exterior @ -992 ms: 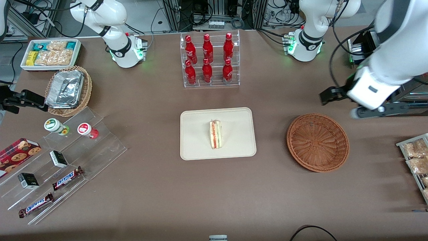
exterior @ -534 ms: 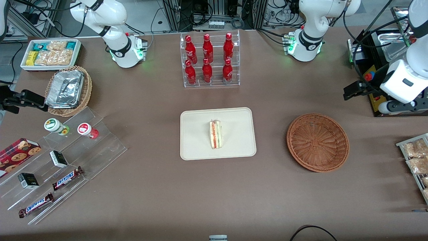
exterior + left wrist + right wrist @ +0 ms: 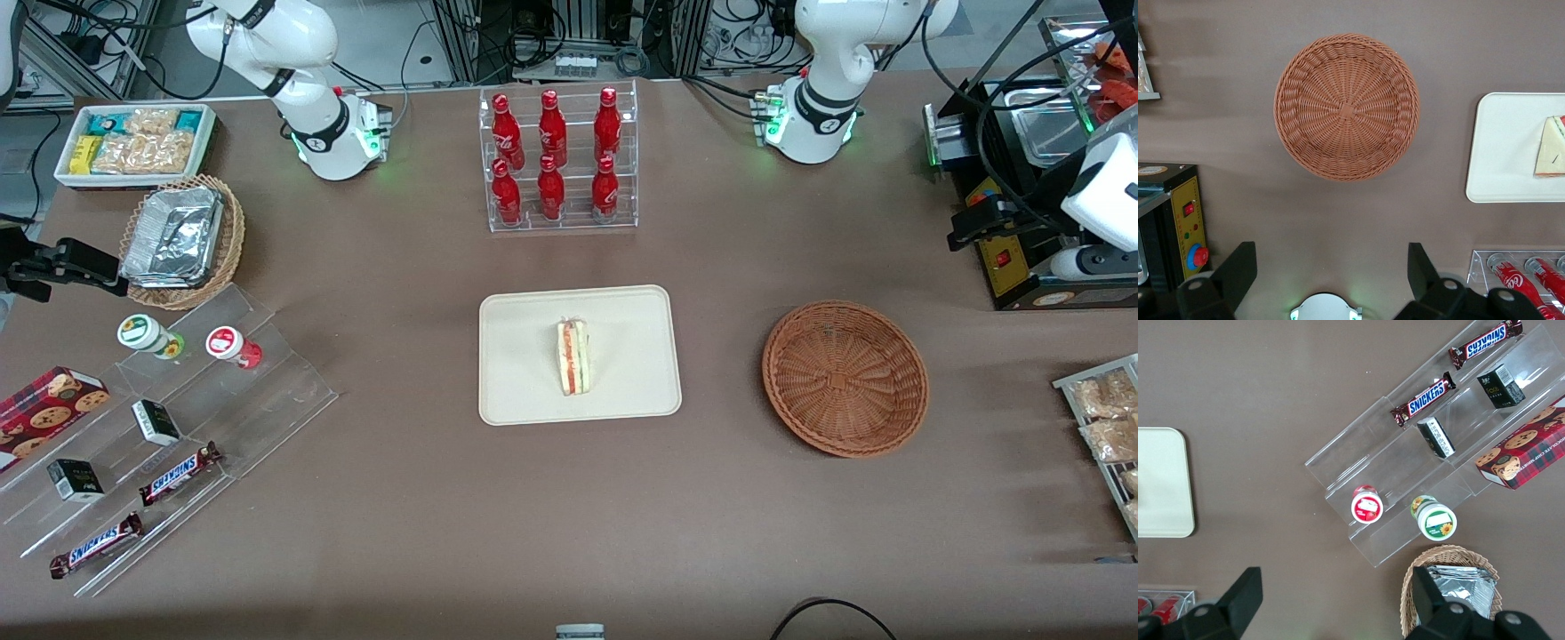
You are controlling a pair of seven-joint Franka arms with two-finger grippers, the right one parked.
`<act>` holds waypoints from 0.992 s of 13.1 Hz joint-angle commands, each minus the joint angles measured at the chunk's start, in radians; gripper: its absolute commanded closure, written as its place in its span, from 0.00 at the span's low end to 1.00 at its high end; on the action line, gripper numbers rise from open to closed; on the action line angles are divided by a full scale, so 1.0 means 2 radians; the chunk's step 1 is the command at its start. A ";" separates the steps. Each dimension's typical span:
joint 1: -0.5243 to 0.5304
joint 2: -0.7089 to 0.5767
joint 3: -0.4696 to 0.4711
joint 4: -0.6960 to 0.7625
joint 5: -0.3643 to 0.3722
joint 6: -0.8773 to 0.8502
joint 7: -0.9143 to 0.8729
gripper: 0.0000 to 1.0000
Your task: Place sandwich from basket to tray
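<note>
**Sandwich on tray, basket bare**

The sandwich (image 3: 573, 357) lies on the cream tray (image 3: 524, 391) at mid-worktop (image 3: 400, 498). The reddish-brown basket (image 3: 845, 378) sits apart from the tray, toward the working arm's end. The gripper (image 3: 1331, 273) hangs high above the worktop near that end, fingers (image 3: 1238, 270) spread wide, holding nothing.

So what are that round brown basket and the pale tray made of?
The basket looks like woven wicker, reddish-brown, its strands radiating from the centre. The tray seems to be matte cream plastic, smooth with a low moulded rim. The end effector hangs open above the table, nearer to the front camera than the basket.
</note>
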 commanded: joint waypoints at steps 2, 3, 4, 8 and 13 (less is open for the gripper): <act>0.023 -0.018 -0.025 -0.009 0.005 0.007 0.008 0.00; 0.022 -0.025 -0.025 -0.011 0.006 0.007 0.008 0.00; 0.019 -0.025 -0.025 -0.010 0.006 0.007 0.008 0.00; 0.001 -0.015 -0.021 0.001 0.010 0.006 0.008 0.00; -0.011 -0.006 -0.023 0.013 0.053 0.004 0.008 0.00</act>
